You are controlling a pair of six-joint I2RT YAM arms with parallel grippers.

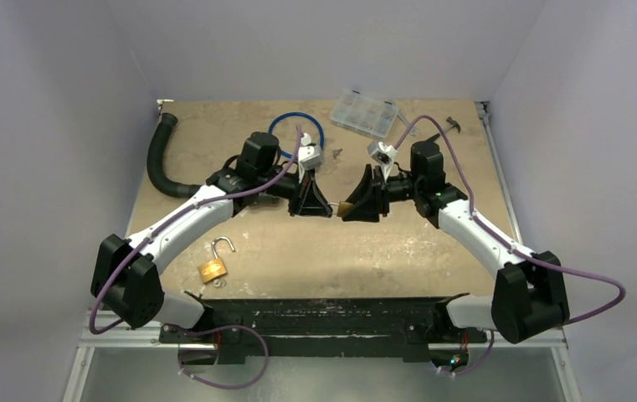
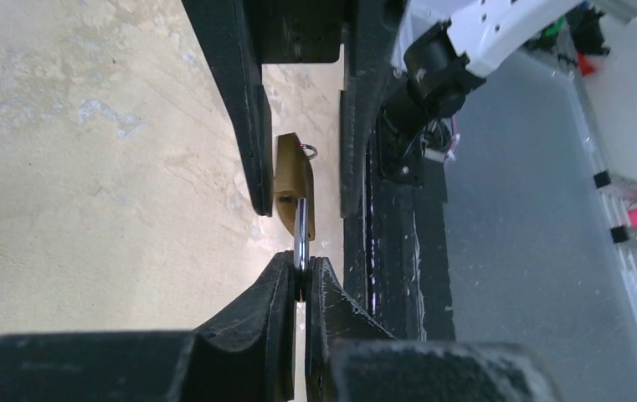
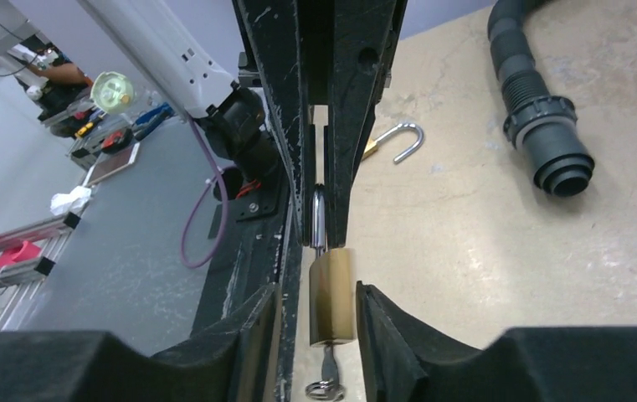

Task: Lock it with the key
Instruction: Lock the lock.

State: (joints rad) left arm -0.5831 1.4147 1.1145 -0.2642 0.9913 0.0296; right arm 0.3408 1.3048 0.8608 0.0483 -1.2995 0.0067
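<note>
On the mottled tan table (image 1: 298,243), the brass padlock (image 3: 331,297) at centre is dull gold, the second padlock (image 1: 213,268) at seven o'clock gold with a silver shackle, the ribbed hose (image 1: 160,159) at ten o'clock black, and the cable loop (image 1: 295,126) at twelve o'clock blue.

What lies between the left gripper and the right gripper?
A brass padlock, which the left gripper pinches at one end; the right wrist view shows it best.
</note>
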